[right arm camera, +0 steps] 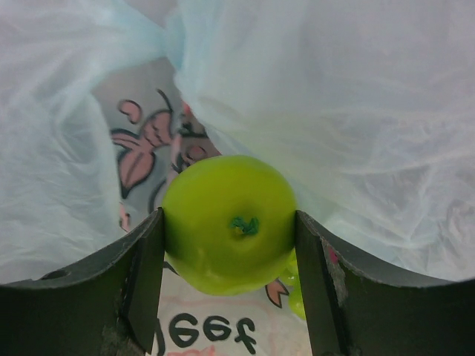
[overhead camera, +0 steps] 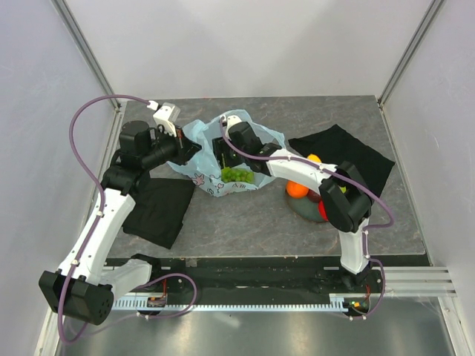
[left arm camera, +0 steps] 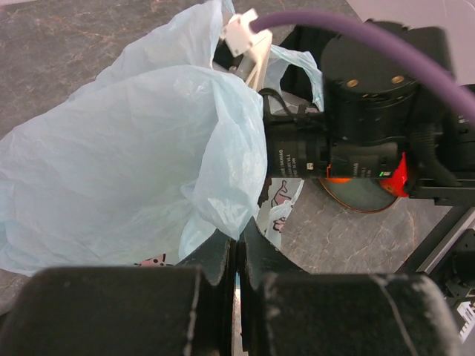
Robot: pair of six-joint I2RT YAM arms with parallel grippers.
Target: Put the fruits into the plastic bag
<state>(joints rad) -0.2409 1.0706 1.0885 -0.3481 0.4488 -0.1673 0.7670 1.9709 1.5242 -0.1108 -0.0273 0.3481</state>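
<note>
A round green toy apple (right arm camera: 230, 222) sat gripped inside the thin light-blue plastic bag (left arm camera: 126, 148), frame centre.
The right fingers (right arm camera: 145, 274) clamped it, film crowding both sides; the left fingers (left arm camera: 223, 259) were pinched closed on the bag's edge.

The plastic bag (overhead camera: 196, 138), pale blue and crinkled, is slumping open near the counter's far edge, left of centre. The grape bunch (overhead camera: 237, 175) is lying inside it (green showing through the film). The glossy green apple (right arm camera: 230, 222) is being gripped on both sides inside the bag. The orange (overhead camera: 297, 189), yellow fruit (overhead camera: 315, 158) and red apple (overhead camera: 323, 210) are sitting together right of centre.
</note>
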